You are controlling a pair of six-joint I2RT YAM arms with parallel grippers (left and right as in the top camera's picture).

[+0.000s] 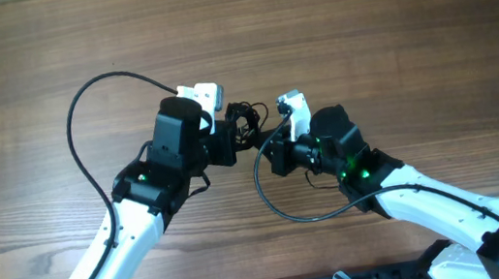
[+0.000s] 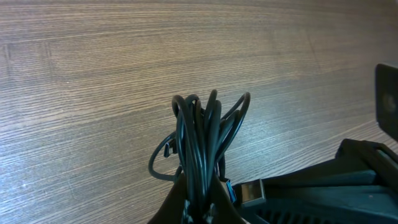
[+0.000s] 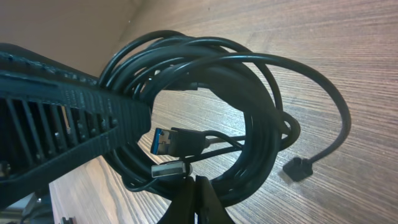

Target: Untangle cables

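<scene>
Pinching cables (image 2: 202, 134), left fingers (image 2: 171, 210), right fingers (image 3: 212, 208)

Overhead, the cables (image 1: 245, 120) sit bunched at the centre of the table (image 1: 390, 22), right between the left gripper (image 1: 232, 134), in from the lower left, and the right gripper (image 1: 265, 145), in from the lower right, with the two tips just beside each other. On the left wrist view the bundle stands up out of the fingertips (image 2: 175, 211) at bottom centre, and the right gripper lies low at lower right. On the right wrist view the coil fills mid-frame with its lower edge in the fingers (image 3: 211, 205) at the bottom, the left gripper crosses in from the left edge, and one plug end (image 3: 300, 168) trails out at lower right.
</scene>
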